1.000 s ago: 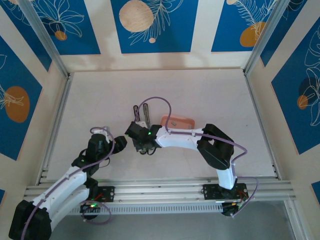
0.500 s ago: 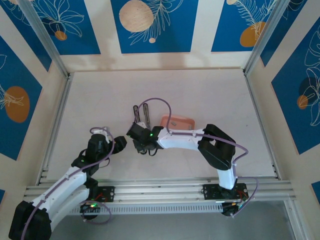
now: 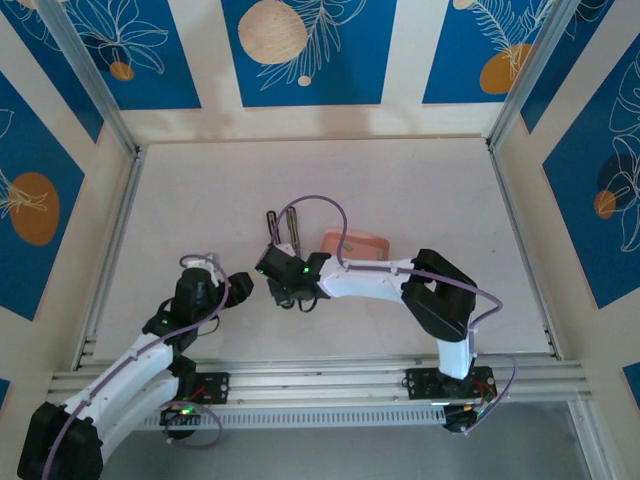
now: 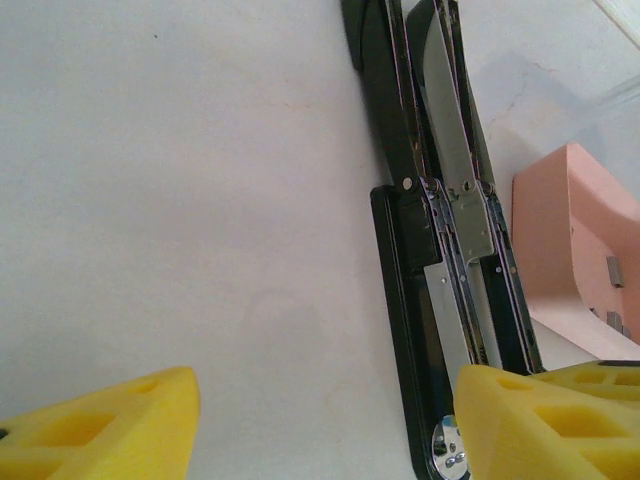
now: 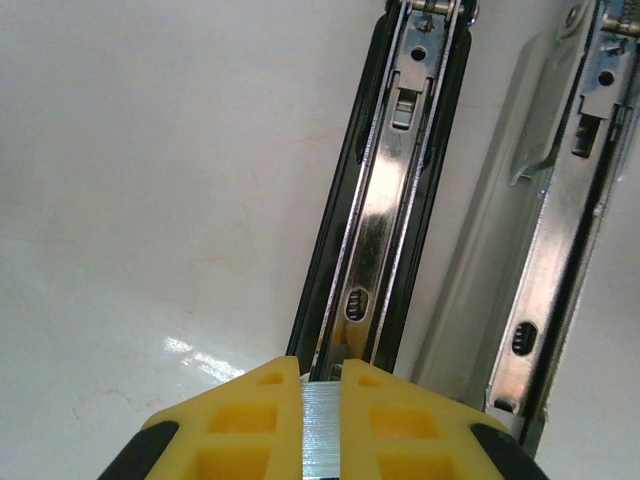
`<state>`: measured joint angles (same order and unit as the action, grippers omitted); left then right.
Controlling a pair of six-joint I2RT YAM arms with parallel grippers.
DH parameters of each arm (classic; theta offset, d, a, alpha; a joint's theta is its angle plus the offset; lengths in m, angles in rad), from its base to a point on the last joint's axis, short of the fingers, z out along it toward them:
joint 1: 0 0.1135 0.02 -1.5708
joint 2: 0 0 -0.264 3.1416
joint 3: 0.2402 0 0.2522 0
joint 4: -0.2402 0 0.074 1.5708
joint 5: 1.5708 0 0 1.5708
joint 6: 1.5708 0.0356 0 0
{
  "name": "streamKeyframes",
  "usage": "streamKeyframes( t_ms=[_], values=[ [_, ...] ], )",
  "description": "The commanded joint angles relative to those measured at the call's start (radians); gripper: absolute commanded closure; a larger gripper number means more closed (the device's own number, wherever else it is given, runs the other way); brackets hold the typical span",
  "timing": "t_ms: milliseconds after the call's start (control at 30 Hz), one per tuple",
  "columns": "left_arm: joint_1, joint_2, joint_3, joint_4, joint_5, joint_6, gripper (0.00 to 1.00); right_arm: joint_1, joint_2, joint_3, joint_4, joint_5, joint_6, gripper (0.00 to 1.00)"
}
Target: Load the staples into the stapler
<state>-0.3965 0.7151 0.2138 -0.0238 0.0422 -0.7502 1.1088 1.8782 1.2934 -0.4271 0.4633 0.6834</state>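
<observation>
The flat white table [image 3: 400,180] is sitting inside cream walls with blue leaf panels [image 3: 300,50]. Silver metal rails [image 3: 320,378] are running along the near edge and up both sides. The far half of the table is lying wide open. In the middle, two slim staplers, one black and one grey, are lying open side by side. A shallow pink rectangular tray [image 3: 357,246] is lying just to their right. The right gripper [image 3: 288,292] is hanging at the black stapler's near end, and the left gripper [image 3: 243,288] is waiting near it on the left. From up here the jaws are looking too small to read.

From the left wrist, the left gripper [image 4: 320,430] is holding its yellow fingers [image 4: 100,430] spread wide over bare table, gripping nothing. The staplers are lying by the right finger. Tiny grey staples [image 4: 614,270] are lying in the pink tray [image 4: 560,220].

From the right wrist, the right gripper [image 5: 320,400] is pinching a grey metal strip of staples [image 5: 320,430] between its yellow fingers. The strip is sitting at the end of the black stapler's shiny channel [image 5: 385,200], maybe touching it.
</observation>
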Motion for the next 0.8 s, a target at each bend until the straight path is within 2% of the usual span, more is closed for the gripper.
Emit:
streamKeyframes(
  t_ms=[0, 300, 767],
  values=[
    [0.013, -0.008, -0.011, -0.006, -0.019, 0.011, 0.32, 0.001, -0.056, -0.014, -0.003, 0.001, 0.054, 0.88],
    [0.013, -0.005, -0.011, -0.004, -0.017, 0.011, 0.32, 0.001, -0.007, 0.031, -0.063, 0.003, 0.08, 0.88],
    [0.012, -0.002, -0.013, 0.005, -0.02, 0.012, 0.32, 0.006, 0.012, 0.047, -0.056, -0.015, 0.051, 0.88]
  ],
)
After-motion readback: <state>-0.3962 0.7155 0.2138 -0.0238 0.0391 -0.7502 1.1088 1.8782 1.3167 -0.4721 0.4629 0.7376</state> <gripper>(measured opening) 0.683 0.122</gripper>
